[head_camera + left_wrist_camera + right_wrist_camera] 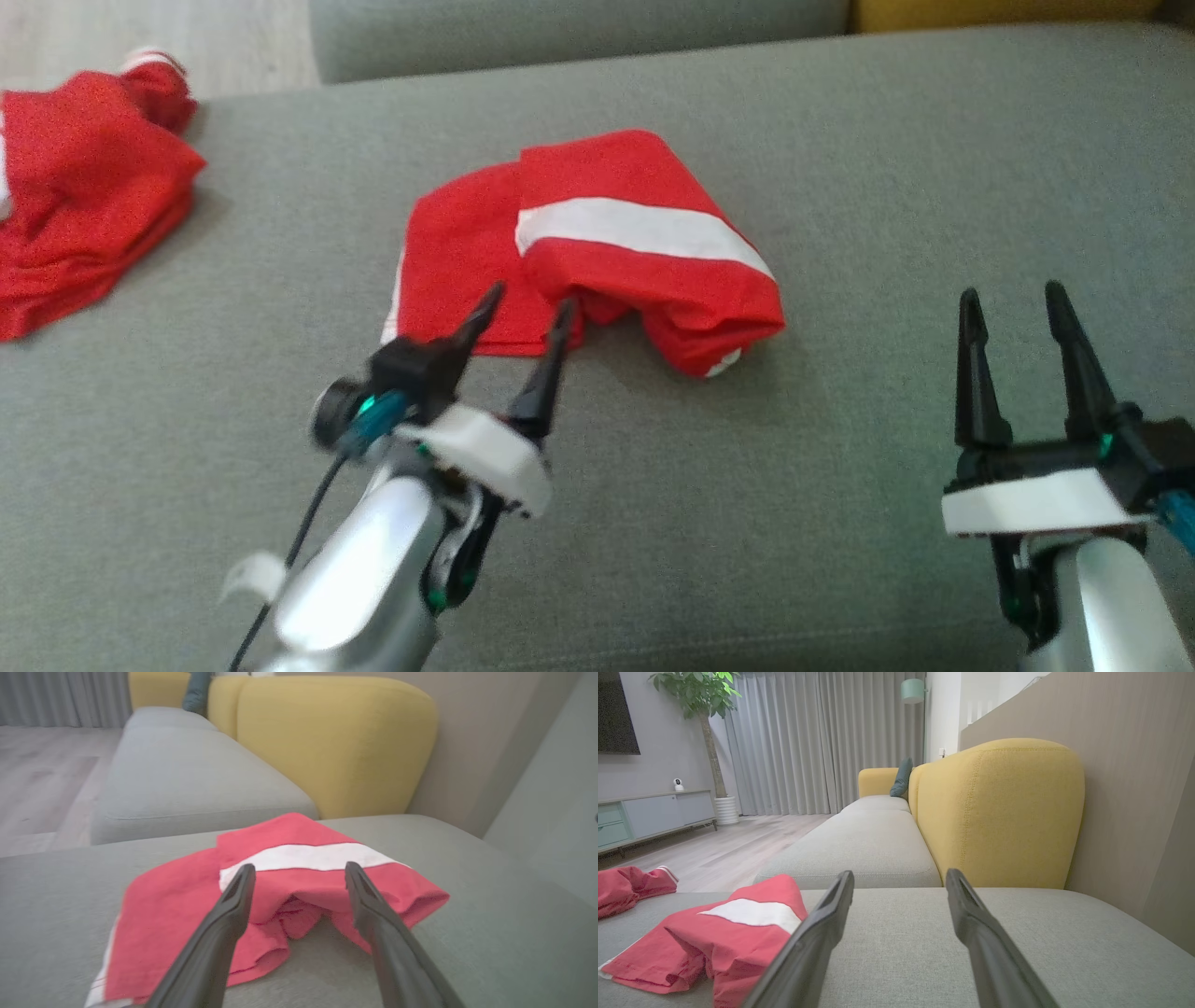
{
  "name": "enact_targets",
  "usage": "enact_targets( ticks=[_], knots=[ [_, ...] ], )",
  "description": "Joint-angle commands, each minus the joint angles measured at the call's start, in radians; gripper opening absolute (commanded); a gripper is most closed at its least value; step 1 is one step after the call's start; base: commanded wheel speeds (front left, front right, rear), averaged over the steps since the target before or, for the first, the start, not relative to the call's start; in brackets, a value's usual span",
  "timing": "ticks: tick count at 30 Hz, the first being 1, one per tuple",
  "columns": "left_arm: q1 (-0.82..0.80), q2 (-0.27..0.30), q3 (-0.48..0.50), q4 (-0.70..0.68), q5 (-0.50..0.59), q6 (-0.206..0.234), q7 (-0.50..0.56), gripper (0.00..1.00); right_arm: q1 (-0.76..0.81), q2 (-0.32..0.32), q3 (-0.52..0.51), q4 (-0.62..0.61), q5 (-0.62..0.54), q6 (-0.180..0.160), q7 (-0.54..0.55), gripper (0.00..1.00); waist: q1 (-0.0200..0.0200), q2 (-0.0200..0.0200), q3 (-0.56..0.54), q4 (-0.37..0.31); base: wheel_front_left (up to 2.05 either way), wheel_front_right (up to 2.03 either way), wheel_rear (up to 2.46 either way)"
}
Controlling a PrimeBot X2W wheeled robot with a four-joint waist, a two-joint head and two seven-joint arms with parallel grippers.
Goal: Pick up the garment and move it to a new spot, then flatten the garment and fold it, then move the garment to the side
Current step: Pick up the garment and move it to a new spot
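Observation:
The garment (597,247) is red cloth with a white stripe, lying loosely folded on the grey sofa seat (840,168). My left gripper (527,308) is open at the garment's near edge, fingertips just over the red cloth, nothing between them. In the left wrist view the garment (289,891) lies right behind the two spread fingers (233,905). My right gripper (1013,303) stands open over bare seat, well to the right of the garment. In the right wrist view the garment (719,938) lies to the left of the fingers (831,914).
A second red cloth pile (84,205) lies at the seat's far left edge, and also appears as red cloth (630,889). A further grey seat section (560,33) and a yellow backrest (336,742) stand beyond. Wooden floor (714,849) lies past the left edge.

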Motion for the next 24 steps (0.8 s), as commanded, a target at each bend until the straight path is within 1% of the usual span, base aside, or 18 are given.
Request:
enact_targets(
  ticks=[1,6,9,16,24],
  knots=[
    [-0.013,0.017,0.047,-0.040,0.006,0.008,-0.012,1.00,-0.006,-0.004,0.019,-0.026,0.005,0.008,-0.006,1.00,0.0000,0.0000,-0.028,0.024,0.00,0.00,0.00],
    [0.108,0.030,0.155,-0.119,0.057,0.053,-0.012,1.00,0.037,-0.004,0.020,-0.014,0.009,0.008,-0.006,1.00,0.0000,0.0000,-0.070,0.053,0.00,0.00,0.00],
    [0.174,0.024,0.208,-0.171,0.086,0.066,-0.012,1.00,0.062,-0.004,0.024,-0.007,0.015,0.008,-0.006,1.00,0.0000,0.0000,-0.086,0.068,0.00,0.00,0.00],
    [0.294,0.004,0.290,-0.235,0.126,0.058,-0.012,1.00,0.098,-0.004,0.029,0.008,0.039,0.008,-0.006,1.00,0.0000,0.0000,-0.104,0.089,0.00,0.00,0.00],
    [0.344,-0.019,0.346,-0.257,0.161,0.033,-0.012,1.00,0.112,-0.004,0.029,0.025,0.060,0.008,-0.006,1.00,0.0000,0.0000,-0.107,0.098,0.00,0.00,0.00]
  ],
)
